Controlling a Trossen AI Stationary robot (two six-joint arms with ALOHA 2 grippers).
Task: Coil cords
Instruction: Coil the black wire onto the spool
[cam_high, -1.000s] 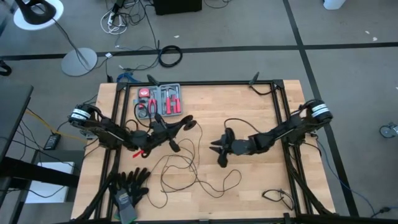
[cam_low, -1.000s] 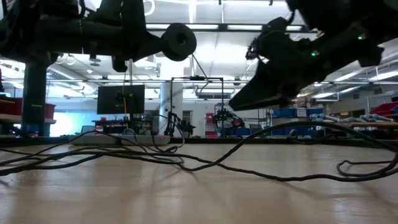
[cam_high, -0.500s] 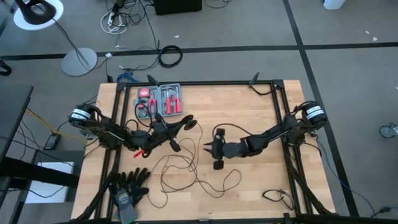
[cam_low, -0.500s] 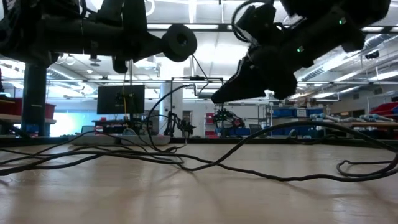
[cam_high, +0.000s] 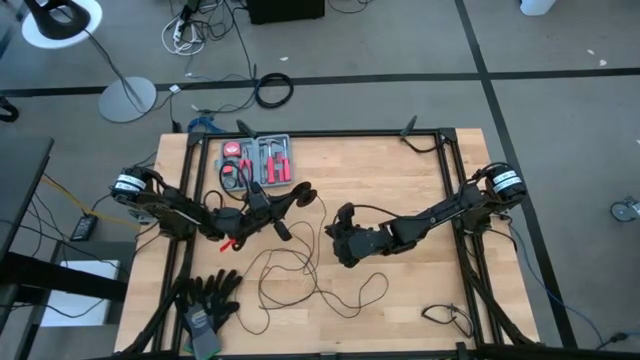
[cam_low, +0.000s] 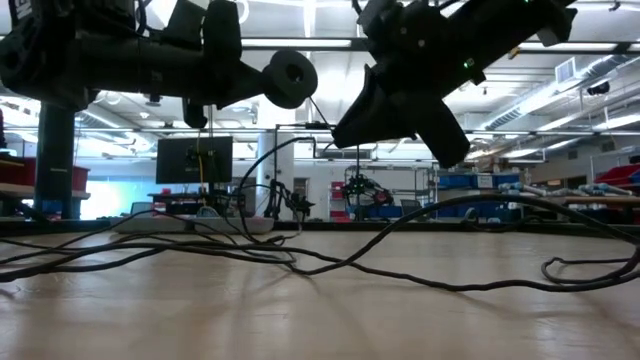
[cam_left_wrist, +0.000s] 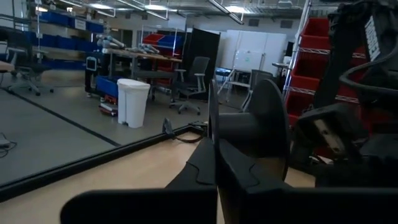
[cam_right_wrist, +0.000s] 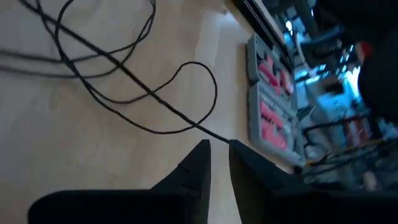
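- Over mid-worktop (cam_high: 400, 165), the right end effector (cam_high: 340, 240) hung with fingers narrowly parted and empty
- Left end effector (cam_high: 290, 200) was clamped on the cord's disc (cam_high: 305, 194)
- Cord lay looped below

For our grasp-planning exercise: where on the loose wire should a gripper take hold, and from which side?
A lone strand of the wire, clear of the crossings, from above: it lies thin and flat on the table, so fingers must straddle it.

You see the cords (cam_high: 300, 275): one thin black wire sprawled in loose, uncoiled loops across the table's middle and near side, its round puck (cam_low: 290, 78) raised above the wood.
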